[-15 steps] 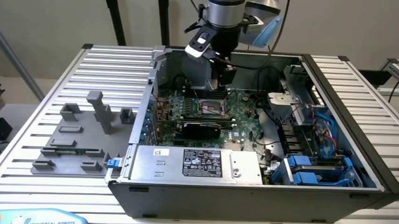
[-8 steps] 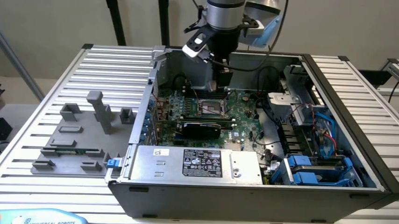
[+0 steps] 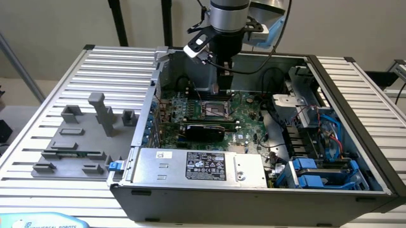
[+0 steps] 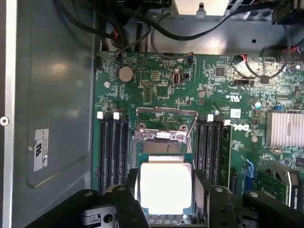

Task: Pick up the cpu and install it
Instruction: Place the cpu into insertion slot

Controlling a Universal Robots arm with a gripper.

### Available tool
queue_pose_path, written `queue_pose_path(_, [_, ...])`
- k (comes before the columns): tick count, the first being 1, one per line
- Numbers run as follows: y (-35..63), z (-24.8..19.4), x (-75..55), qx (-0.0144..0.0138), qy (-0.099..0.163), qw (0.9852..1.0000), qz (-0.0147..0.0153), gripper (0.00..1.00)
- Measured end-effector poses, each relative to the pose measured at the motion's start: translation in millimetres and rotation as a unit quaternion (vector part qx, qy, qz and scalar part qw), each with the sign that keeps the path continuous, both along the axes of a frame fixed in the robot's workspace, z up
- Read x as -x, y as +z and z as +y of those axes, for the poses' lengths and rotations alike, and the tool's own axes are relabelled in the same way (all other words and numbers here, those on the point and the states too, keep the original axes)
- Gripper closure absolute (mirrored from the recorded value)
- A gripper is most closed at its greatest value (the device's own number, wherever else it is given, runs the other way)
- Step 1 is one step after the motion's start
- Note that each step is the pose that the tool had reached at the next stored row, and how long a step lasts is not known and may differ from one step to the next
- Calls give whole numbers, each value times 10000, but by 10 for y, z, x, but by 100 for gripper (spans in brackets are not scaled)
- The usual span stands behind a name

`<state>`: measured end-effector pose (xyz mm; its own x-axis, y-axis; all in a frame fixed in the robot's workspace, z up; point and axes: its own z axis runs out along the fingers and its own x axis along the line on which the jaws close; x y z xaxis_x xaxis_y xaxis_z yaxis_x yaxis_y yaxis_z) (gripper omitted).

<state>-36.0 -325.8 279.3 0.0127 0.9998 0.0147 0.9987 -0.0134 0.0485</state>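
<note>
**A:** Where is the hand (image 3: 217,88) hanging?

**B:** It is hanging inside the open dark grey metal computer case (image 3: 254,194), over the green motherboard (image 3: 244,126). In the exterior view it is sitting at about 12 o'clock of the square metal-framed socket (image 3: 216,110), close above it.

**A:** How far apart are its jaws standing?

**B:** Fairly wide, but they are not free. The two black fingers (image 4: 129,190) are pressing on opposite edges of the cpu (image 4: 166,187), a flat square chip with a silver-white metal top and a thin green rim. So the hand is gripping the cpu across its full width.

**A:** Is the chip touching the board?

**B:** I cannot tell. In the wrist view it is lying flat between the fingers and covering part of the socket. The socket's bare metal retaining frame (image 4: 166,111) is standing open beyond it, and rows of black memory slots (image 4: 113,152) are running along both sides.

**A:** What is lying around the case?

**B:** In the exterior view, grey plastic fixture blocks (image 3: 101,114) are standing on the ribbed silver surface (image 3: 114,61) at 9 o'clock of the case, well apart from the hand. A long green memory stick (image 3: 73,153) is resting among them. A grey power supply box (image 3: 197,166) with a black label is sitting at 6 o'clock of the motherboard.
</note>
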Motion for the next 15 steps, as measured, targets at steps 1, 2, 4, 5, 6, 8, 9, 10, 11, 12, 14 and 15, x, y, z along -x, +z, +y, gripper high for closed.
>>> queue_pose_path(1, [-6, 0, 0, 0, -58, 10000, 6, 45])
queue_pose_path(2, [-13, 0, 0, 0, -111, 9999, 12, 45])
queue_pose_path(4, [-29, -1, 1, 0, -191, 9998, 21, 45])
queue_pose_path(5, [-38, -2, 4, 0, -213, 9998, 25, 45])
queue_pose_path(6, [-48, -6, 9, 0, -229, 9997, 28, 45])
queue_pose_path(8, [-68, -23, 28, 1, -244, 9997, 35, 45])
queue_pose_path(9, [-80, -36, 42, 1, -247, 9997, 38, 45])
queue_pose_path(10, [-92, -48, 50, 0, -247, 9997, 41, 45])
queue_pose_path(11, [-106, -52, 56, 0, -247, 9997, 44, 45])
queue_pose_path(12, [-119, -54, 58, 0, -247, 9997, 46, 45])
queue_pose_path(14, [-147, -55, 58, 1, -247, 9997, 48, 45])
queue_pose_path(15, [-165, -55, 58, 1, -247, 9997, 48, 45])
